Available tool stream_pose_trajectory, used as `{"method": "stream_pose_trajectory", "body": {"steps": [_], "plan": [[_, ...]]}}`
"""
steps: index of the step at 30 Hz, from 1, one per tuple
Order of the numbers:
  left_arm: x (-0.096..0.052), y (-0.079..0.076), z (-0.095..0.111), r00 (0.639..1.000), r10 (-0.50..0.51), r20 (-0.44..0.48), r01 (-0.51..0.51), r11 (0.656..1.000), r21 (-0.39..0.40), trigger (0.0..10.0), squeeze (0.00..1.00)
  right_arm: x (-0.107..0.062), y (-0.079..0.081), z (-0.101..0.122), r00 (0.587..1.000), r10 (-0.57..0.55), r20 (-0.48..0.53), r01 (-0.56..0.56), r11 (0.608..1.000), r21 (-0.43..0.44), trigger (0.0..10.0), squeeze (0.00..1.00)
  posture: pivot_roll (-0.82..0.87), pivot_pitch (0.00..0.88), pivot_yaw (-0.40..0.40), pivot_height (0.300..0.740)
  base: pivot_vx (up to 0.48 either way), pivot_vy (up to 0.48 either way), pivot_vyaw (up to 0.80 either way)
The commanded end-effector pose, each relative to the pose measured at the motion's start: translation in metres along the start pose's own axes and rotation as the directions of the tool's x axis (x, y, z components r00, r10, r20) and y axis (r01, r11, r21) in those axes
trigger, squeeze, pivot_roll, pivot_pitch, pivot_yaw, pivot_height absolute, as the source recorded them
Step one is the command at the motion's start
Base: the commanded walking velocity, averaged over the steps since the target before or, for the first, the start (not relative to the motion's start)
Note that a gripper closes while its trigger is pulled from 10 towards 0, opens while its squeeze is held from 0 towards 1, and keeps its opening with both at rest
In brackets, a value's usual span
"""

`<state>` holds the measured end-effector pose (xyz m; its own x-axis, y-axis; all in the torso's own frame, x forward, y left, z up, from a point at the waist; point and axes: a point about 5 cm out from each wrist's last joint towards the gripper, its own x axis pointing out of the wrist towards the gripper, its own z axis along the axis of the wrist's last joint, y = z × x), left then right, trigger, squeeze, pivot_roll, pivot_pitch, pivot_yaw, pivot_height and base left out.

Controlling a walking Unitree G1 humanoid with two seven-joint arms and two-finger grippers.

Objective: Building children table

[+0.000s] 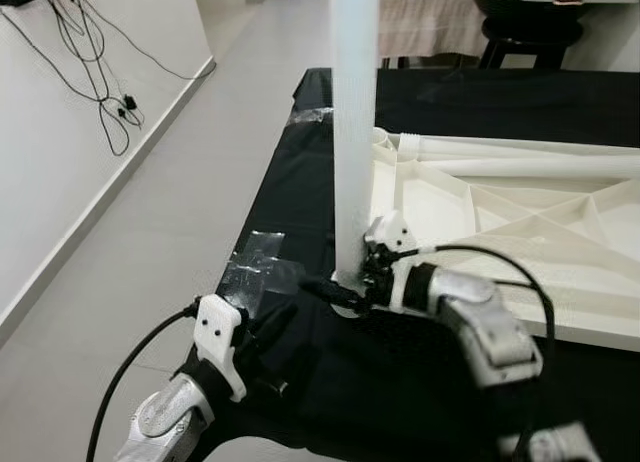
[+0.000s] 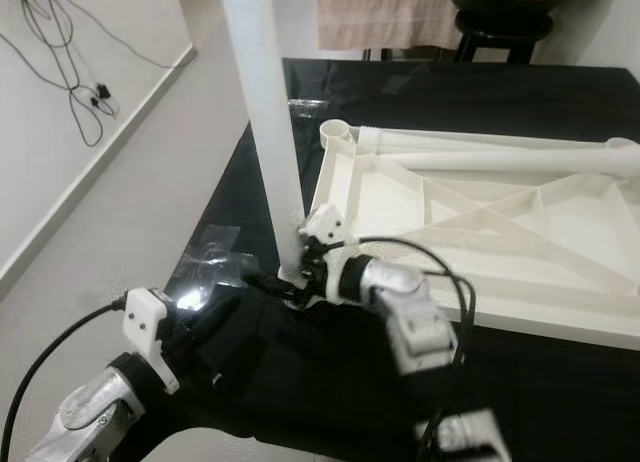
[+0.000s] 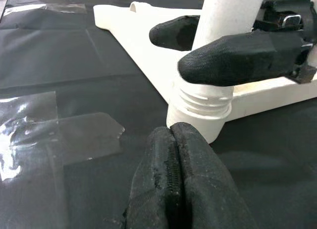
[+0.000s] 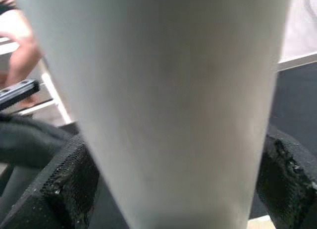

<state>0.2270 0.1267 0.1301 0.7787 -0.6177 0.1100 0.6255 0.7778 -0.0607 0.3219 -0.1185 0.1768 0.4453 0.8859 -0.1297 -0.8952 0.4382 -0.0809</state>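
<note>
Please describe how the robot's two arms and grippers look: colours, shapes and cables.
Both arms have silver metal segments. Each wrist carries a white plastic bracket with small dark holes, and a black cable loops from it. The left gripper and right gripper each have two long black fingers with rounded tips and a textured rubbery surface.

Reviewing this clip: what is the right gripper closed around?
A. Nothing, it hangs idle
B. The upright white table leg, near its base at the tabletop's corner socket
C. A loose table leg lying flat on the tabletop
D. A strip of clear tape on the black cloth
B: the right gripper has its jaws on either side of the upright white table leg, just above the corner socket of the upturned tabletop.
</note>
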Motion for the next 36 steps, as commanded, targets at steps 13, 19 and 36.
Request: {"method": "stream_pose_trajectory", "body": {"steps": [13, 19, 36], "plan": [[-0.011, -0.005, -0.008, 0.998, 0.039, -0.048, -0.037, 0.999, 0.033, 10.0, 0.00, -0.005, -0.028, -0.009, 0.995, 0.102, 0.004, -0.102, 0.989, 0.104, 0.0, 0.00, 0.04, 0.105, 0.059, 0.740, 0.000, 0.000, 0.00], [-0.014, -0.005, -0.009, 0.997, 0.047, -0.055, -0.044, 0.998, 0.043, 10.0, 0.00, -0.029, -0.022, -0.022, 0.998, 0.062, 0.017, -0.064, 0.991, 0.119, 0.0, 0.00, 0.03, 0.110, 0.057, 0.740, 0.000, 0.000, 0.00], [-0.018, 0.002, -0.012, 0.995, 0.013, -0.095, -0.007, 0.998, 0.063, 10.0, 0.00, -0.012, 0.054, -0.061, 0.798, -0.567, -0.205, 0.595, 0.795, 0.117, 0.0, 0.00, -0.01, 0.091, 0.087, 0.740, 0.000, 0.000, 0.00]]}}
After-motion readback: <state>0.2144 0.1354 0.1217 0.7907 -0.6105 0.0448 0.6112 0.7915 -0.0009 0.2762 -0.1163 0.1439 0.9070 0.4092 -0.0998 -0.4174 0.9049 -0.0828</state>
